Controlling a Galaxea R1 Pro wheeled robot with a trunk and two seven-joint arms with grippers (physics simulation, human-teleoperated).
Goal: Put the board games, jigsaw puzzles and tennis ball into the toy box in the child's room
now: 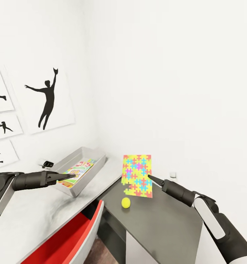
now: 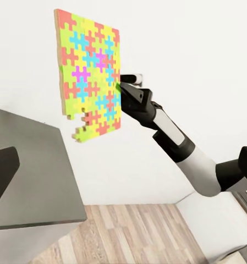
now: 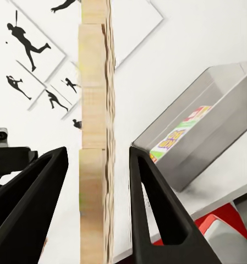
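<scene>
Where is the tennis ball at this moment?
In the head view the tennis ball lies on the dark grey side unit, just below the jigsaw puzzle that the right gripper holds upright.

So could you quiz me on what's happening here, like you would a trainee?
1. True or false: the right hand holds the thin multicolour jigsaw puzzle rectangle upright above the dark grey side unit.
2. What lies inside the shallow pale grey toy box?
A. yellow-green ball
B. printed game box
C. nothing
3. Fill in: the small yellow-green tennis ball rests on the ____ unit.

Key: 1 true; 2 B, the printed game box; 3 dark grey side.
</scene>
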